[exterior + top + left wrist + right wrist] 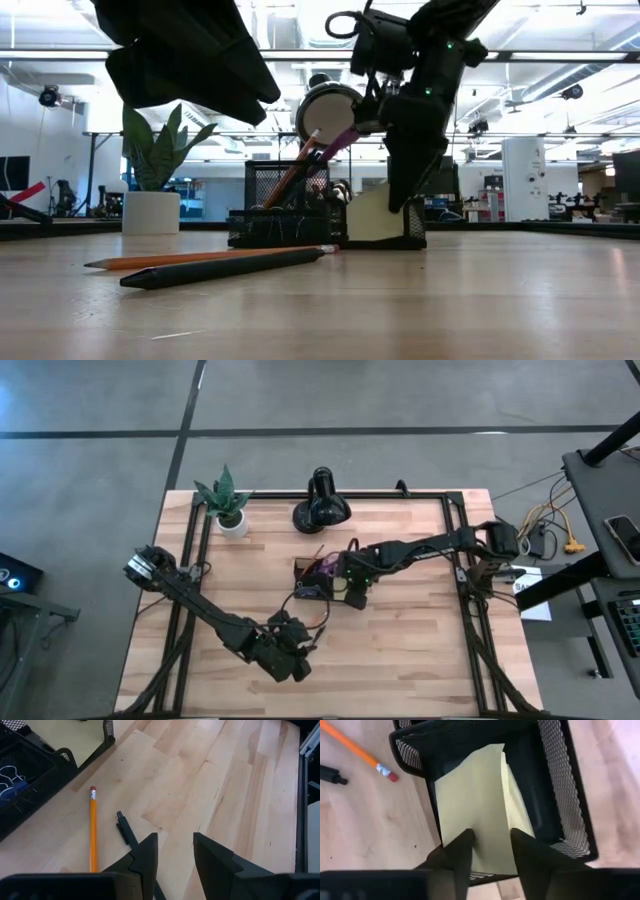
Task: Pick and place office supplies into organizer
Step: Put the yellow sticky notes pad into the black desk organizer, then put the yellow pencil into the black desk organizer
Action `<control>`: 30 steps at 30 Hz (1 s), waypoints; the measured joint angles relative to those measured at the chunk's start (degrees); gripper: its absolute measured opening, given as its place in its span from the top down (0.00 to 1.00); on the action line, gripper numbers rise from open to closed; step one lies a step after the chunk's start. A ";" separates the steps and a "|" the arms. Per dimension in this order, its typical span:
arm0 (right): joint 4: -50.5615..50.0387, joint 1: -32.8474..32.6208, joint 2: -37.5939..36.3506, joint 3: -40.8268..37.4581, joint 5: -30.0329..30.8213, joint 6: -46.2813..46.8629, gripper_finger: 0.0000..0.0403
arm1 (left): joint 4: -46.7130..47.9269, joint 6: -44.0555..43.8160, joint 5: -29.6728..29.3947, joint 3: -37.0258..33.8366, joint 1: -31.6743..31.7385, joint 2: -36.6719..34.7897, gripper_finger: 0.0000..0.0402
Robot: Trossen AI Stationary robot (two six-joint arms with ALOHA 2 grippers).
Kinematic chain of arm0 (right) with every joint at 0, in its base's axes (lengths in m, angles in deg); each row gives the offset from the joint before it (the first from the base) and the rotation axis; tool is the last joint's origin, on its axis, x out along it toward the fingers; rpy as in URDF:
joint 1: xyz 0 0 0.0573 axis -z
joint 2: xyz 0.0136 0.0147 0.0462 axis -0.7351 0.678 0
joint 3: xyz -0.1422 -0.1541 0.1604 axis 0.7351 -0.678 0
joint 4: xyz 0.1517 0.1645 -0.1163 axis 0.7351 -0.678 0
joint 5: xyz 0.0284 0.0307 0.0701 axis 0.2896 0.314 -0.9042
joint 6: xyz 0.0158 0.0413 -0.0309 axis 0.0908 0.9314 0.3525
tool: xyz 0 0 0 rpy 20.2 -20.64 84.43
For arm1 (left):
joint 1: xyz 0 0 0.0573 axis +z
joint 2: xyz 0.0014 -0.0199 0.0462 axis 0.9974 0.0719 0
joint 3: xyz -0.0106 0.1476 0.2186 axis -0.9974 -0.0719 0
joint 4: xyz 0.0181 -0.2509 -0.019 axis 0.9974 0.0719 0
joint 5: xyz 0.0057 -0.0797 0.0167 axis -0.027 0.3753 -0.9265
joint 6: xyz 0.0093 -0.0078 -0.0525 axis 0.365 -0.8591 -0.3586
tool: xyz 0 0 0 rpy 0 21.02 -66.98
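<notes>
The black mesh organizer [312, 584] [285, 215] sits mid-table. A purple item [338, 142] and an orange pencil [300, 160] stand slanted in it. The yellow sticky pad [470, 795] [372, 215] leans tilted in one compartment, its lower edge inside. My right gripper [492, 852] [355, 588] is open just above the pad. My left gripper [175, 857] [287, 652] is open and hovers over the near table. An orange pencil [93, 830] [200, 259] and a black pen [126, 830] [230, 270] lie flat on the wood just ahead of it. My right gripper comes at the sticky pad from above, slanting down, with its fingers [460, 852] over the pad's upper edge [490, 855]. I cannot tell whether they touch it.
A green plant in a white pot [228, 508] [152, 175] and a glossy black lamp [320, 505] stand at the far edge. Black rails [465, 590] run along the table's sides. Bare wood lies right of the organizer and toward the near right.
</notes>
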 joint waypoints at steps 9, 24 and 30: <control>-3.18 -2.78 -1.76 2.14 8.30 -10.28 0.52 | 0.75 0.02 0.04 0.00 0.00 0.00 0.74; -13.39 -13.37 -9.97 1.45 16.61 -34.55 0.50 | 13.11 -5.75 3.77 -0.92 1.93 0.76 0.74; -14.24 -16.28 -18.67 -3.64 15.70 -22.44 0.50 | 13.14 -4.87 16.61 -2.26 4.16 0.59 0.74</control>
